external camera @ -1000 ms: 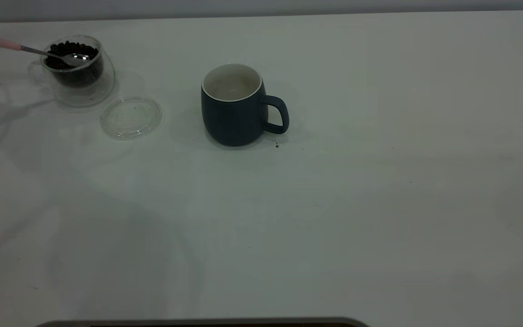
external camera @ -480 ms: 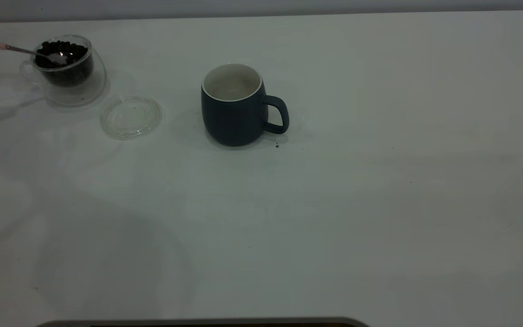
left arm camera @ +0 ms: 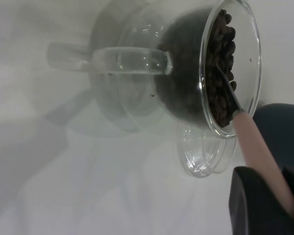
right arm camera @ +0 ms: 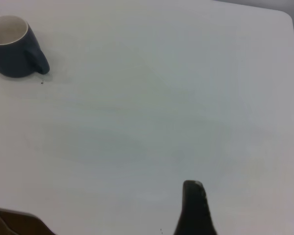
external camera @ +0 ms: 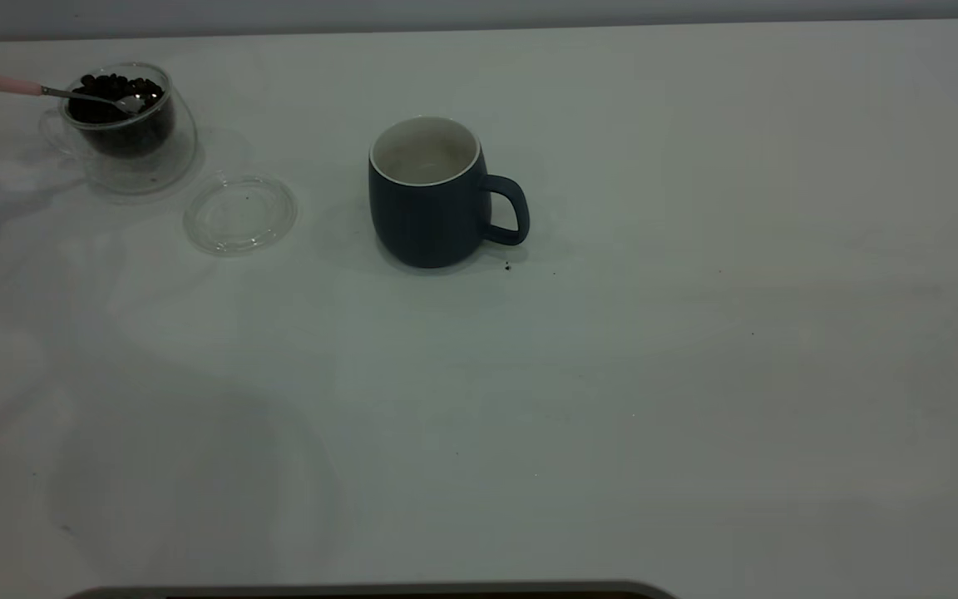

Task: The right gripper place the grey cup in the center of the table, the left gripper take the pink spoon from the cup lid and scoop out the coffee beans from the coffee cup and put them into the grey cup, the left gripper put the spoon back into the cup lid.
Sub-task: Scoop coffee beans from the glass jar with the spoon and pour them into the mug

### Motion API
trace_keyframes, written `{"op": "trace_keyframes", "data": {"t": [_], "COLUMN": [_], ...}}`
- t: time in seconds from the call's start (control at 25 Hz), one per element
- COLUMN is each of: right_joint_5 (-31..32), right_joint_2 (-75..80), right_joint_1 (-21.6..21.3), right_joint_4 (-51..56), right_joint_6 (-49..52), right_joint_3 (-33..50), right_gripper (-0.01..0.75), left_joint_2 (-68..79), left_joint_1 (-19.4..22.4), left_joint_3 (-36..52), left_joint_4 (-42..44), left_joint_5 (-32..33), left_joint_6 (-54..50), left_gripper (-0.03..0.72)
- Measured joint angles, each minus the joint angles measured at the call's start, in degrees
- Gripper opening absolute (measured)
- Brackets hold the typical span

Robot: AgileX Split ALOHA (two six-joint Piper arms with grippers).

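Looks like a lab or test bench rather than a lived-in kitchen: a large plain white table [external camera: 695, 374] with rounded corners, marked only by a few tiny dark specks [external camera: 507, 266], set against a bare pale wall [external camera: 479, 12]. Holds nothing but a staged handful of tableware, namely a grey cup [external camera: 433, 195], a clear glass coffee cup [external camera: 125, 125] of coffee beans [external camera: 117, 87] and a transparent cup lid [external camera: 239, 214]. Gives no firmer sign of which kind of room this is.
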Motion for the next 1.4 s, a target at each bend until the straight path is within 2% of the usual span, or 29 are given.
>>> {"op": "trace_keyframes", "data": {"t": [0.44, 1.4], "right_joint_5": [0.0, 0.0], "right_joint_2": [0.0, 0.0], "right_joint_1": [0.0, 0.0], "right_joint_4": [0.0, 0.1], "right_joint_6": [0.0, 0.0], "right_joint_3": [0.0, 0.0], "right_gripper": [0.588, 0.588], "left_joint_2": [0.0, 1.6], "left_joint_1": [3.4, 2.6], "left_joint_3": [0.0, 0.0], "left_joint_4": [-2.4, -3.5], "left_joint_5": [0.0, 0.0], "left_joint_6": [1.8, 1.5], "left_gripper": [0.136, 0.136]}}
